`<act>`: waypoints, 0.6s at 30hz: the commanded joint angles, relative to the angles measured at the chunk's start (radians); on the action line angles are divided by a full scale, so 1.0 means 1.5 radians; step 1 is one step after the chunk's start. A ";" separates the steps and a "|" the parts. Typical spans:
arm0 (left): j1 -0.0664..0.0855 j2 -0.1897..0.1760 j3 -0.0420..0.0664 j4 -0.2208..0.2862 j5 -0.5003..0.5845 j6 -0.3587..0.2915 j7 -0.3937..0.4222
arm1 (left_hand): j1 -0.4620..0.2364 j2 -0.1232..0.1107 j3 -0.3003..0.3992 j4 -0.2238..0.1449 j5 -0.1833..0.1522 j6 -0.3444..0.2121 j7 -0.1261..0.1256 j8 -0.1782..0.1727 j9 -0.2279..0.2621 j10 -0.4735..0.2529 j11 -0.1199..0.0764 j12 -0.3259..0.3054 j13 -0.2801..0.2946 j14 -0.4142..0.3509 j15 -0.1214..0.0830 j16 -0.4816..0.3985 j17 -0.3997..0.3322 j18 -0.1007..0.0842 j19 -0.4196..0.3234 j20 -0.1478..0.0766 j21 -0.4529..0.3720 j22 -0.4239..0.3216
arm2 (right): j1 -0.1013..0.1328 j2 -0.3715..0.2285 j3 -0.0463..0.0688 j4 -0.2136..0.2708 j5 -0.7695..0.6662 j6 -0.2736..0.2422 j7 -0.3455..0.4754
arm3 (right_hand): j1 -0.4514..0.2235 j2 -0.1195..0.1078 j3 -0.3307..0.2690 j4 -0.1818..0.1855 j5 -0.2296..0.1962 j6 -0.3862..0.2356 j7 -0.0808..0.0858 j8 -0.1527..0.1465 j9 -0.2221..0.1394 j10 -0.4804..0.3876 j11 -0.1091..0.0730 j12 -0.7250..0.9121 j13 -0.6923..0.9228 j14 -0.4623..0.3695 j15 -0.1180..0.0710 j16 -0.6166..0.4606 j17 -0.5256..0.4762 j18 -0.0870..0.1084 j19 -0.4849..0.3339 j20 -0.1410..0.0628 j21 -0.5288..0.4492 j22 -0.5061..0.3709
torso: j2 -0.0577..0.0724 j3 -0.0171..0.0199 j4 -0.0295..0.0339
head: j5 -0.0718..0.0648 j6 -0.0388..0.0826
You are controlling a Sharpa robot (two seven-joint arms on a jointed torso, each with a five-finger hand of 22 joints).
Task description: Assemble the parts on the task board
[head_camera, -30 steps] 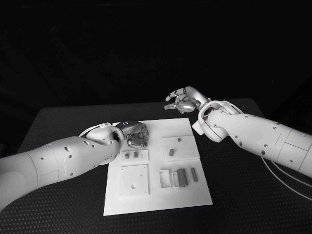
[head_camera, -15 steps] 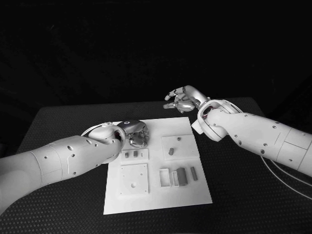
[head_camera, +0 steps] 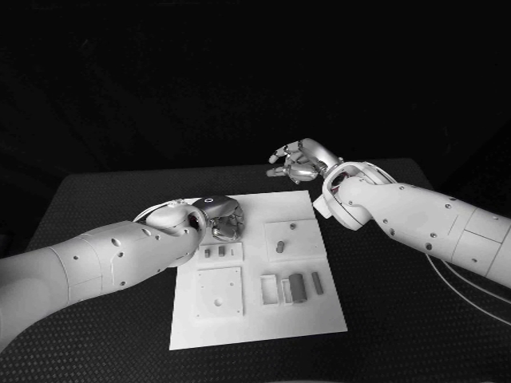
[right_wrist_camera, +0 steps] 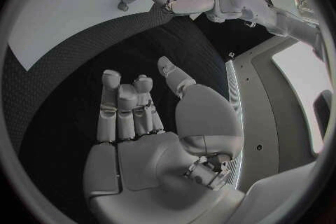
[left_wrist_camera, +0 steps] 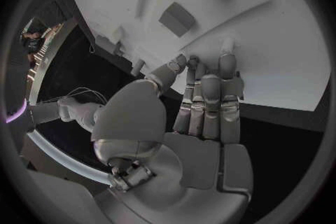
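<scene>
Reaching over the far left part of the task board [head_camera: 261,319], the left hand [head_camera: 219,219] holds nothing; its fingers [left_wrist_camera: 210,95] are curled and close together, tips at the board's surface. Small grey parts [head_camera: 292,289] sit in the board's recesses nearer the robot. Beyond the board's far right corner, the right hand [head_camera: 300,162] hangs empty, fingers loosely spread.

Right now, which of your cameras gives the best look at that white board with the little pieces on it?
The head view: it shows the whole task board from above, with the parts laid out. The left wrist view shows just a close, bent stretch of it beyond the left hand. The right wrist view catches one corner.
</scene>
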 commanded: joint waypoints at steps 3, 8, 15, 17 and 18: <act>-0.007 0.001 -0.004 -0.003 -0.032 0.068 -0.021 | -0.003 0.005 0.002 -0.001 0.002 0.005 -0.001 0.003 0.000 0.007 -0.001 0.003 0.002 0.005 -0.001 0.002 0.001 0.044 0.002 -0.002 0.006 0.017 | 0.000 0.000 0.000 0.001 -0.001 0.006 0.006 | -0.007 0.002 -0.003 0.001 -0.002 -0.004 0.009 -0.004 0.000 0.001 0.003 0.003 -0.001 0.003 0.000 0.004 -0.001 0.009 0.002 -0.002 -0.003 0.007 | 0.000 -0.0006 -0.0002 | -0.001 -0.002; -0.007 0.003 -0.006 -0.007 -0.039 0.070 -0.024 | -0.005 0.004 0.001 -0.002 0.002 0.004 0.000 0.002 -0.001 0.006 -0.001 0.001 0.002 0.005 -0.001 0.002 0.001 0.044 0.001 -0.003 0.007 0.017 | 0.000 0.000 0.000 0.001 -0.001 0.006 0.005 | -0.008 0.002 -0.003 0.001 -0.002 -0.004 0.009 -0.004 0.000 0.001 0.003 0.003 -0.001 0.003 0.000 0.004 -0.001 0.009 0.002 -0.002 -0.003 0.007 | 0.000 -0.0004 -0.0002 | -0.001 -0.002; -0.010 0.006 -0.006 -0.008 -0.042 0.066 -0.027 | -0.004 0.006 0.002 -0.002 0.002 0.002 0.001 0.001 -0.001 0.005 0.000 -0.001 0.002 0.005 -0.001 0.002 0.001 0.044 0.001 -0.003 0.008 0.017 | 0.000 0.000 0.000 0.002 -0.001 0.006 0.005 | -0.008 0.002 -0.003 0.001 -0.002 -0.004 0.009 -0.004 0.000 0.001 0.003 0.003 -0.001 0.003 0.000 0.004 -0.001 0.009 0.002 -0.002 -0.003 0.007 | 0.000 -0.0005 0.0005 | -0.001 -0.002; -0.011 0.007 -0.006 -0.008 -0.042 0.065 -0.027 | -0.004 0.008 0.003 -0.002 0.002 0.002 0.001 0.001 -0.002 0.005 -0.001 -0.001 0.002 0.006 -0.001 0.002 0.001 0.044 0.001 -0.003 0.009 0.017 | 0.000 0.000 0.000 0.002 -0.001 0.006 0.005 | -0.008 0.002 -0.003 0.001 -0.002 -0.004 0.009 -0.004 0.000 0.001 0.003 0.003 -0.001 0.003 0.000 0.004 -0.001 0.009 0.002 -0.002 -0.003 0.007 | 0.000 -0.0002 0.0004 | -0.001 -0.002; -0.011 0.007 -0.006 -0.008 -0.042 0.064 -0.027 | -0.003 0.010 0.004 -0.001 0.002 0.003 0.000 0.001 -0.002 0.006 -0.001 -0.001 0.002 0.006 -0.001 0.003 0.001 0.044 0.001 -0.004 0.009 0.017 | 0.000 0.000 0.000 0.002 -0.001 0.006 0.005 | -0.008 0.002 -0.003 0.001 -0.002 -0.004 0.009 -0.004 0.000 0.001 0.003 0.003 -0.001 0.004 0.000 0.004 -0.001 0.009 0.002 -0.002 -0.003 0.007 | 0.000 -0.0003 -0.0001 | -0.001 -0.002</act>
